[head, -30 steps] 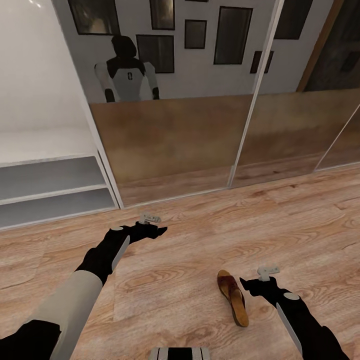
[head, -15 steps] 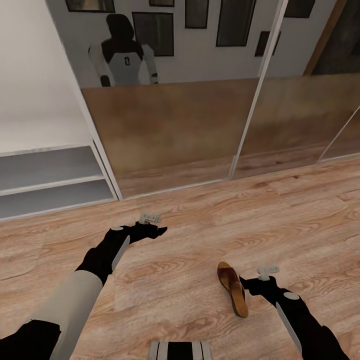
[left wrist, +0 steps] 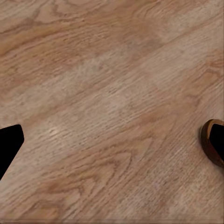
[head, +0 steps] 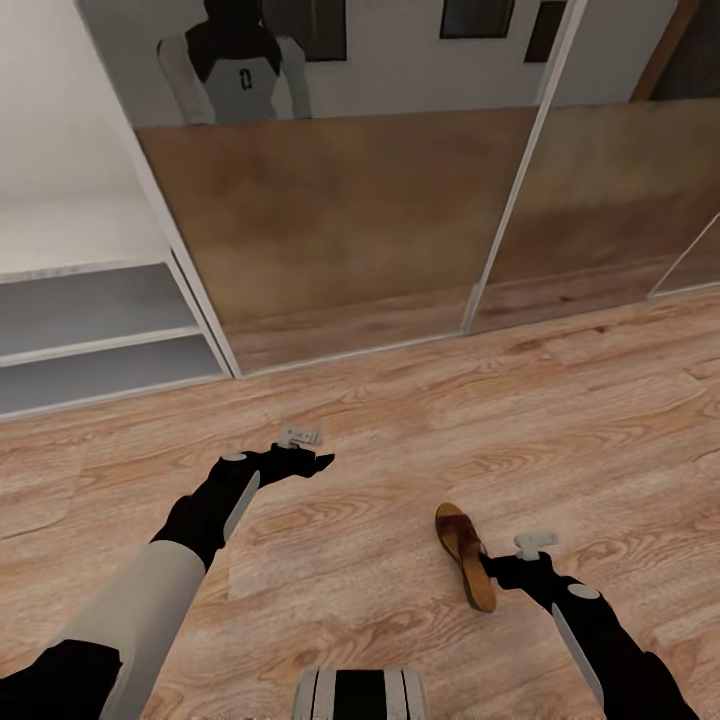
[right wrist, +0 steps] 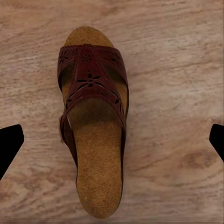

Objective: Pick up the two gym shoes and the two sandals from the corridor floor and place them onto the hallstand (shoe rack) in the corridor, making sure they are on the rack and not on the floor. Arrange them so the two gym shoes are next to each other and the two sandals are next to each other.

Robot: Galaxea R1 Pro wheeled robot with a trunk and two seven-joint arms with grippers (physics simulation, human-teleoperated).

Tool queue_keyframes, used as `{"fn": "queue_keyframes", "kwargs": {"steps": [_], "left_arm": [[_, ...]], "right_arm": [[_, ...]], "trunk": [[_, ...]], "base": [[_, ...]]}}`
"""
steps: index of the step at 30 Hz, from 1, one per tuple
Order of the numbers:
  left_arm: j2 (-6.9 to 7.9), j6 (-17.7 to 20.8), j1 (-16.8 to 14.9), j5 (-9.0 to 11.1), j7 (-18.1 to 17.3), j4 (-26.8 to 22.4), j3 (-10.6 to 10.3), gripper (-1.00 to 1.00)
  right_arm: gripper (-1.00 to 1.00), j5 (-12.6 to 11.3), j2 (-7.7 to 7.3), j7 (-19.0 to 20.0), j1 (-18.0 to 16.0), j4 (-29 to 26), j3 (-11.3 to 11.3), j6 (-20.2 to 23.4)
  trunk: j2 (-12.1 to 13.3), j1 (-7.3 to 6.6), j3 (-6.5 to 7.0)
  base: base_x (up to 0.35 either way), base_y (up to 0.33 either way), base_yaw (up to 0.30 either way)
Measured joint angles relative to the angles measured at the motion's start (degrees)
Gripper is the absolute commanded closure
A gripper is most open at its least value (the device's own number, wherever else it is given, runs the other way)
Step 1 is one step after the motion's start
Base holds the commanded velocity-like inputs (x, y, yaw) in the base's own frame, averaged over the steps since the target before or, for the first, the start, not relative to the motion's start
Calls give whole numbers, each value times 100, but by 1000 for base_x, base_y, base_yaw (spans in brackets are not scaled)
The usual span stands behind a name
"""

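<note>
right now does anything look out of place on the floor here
Yes: a lone sandal lies flat on the floor, sole down, with no mate beside it, next to the right gripper. The rack shelves at far left look bare where they show. Nothing looks spilled or damaged.

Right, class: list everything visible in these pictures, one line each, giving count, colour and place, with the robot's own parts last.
sandal: one, dark brown band with tan footbed, lying on the floor just beside the right gripper.
corridor floor: one, light-brown wood planks, across the lower part of the head view.
hallstand: one, pale grey with two open shelf levels, at the left.
mirrored sliding doors: several panels in white frames, behind the floor, reflecting the robot.
left gripper: one, black, above bare floor.
right gripper: one, black, fingertips spread wide on either side of the sandal in its wrist view.
</note>
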Motion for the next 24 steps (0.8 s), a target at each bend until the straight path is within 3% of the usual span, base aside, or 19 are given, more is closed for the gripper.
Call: {"fn": "queue_keyframes", "kwargs": {"steps": [4, 13, 24], "left_arm": [[-5, -2, 0, 0, 0, 0, 1, -100], [-1, 13, 0, 0, 0, -3, 2, -100], [-5, 24, -32, 1, 2, -12, 21, -100]], "right_arm": [[-100, -1, 0, 0, 0, -5, 0, 0], [-100, -6, 0, -1, -1, -20, 0, 0], [-100, -4, -5, -7, -1, -23, 0, 0]], "trunk": [[-5, 10, -125], [-11, 20, -274], [-26, 49, -582]], "base": [[0, 0, 0], [0, 0, 6], [0, 0, 150]]}}
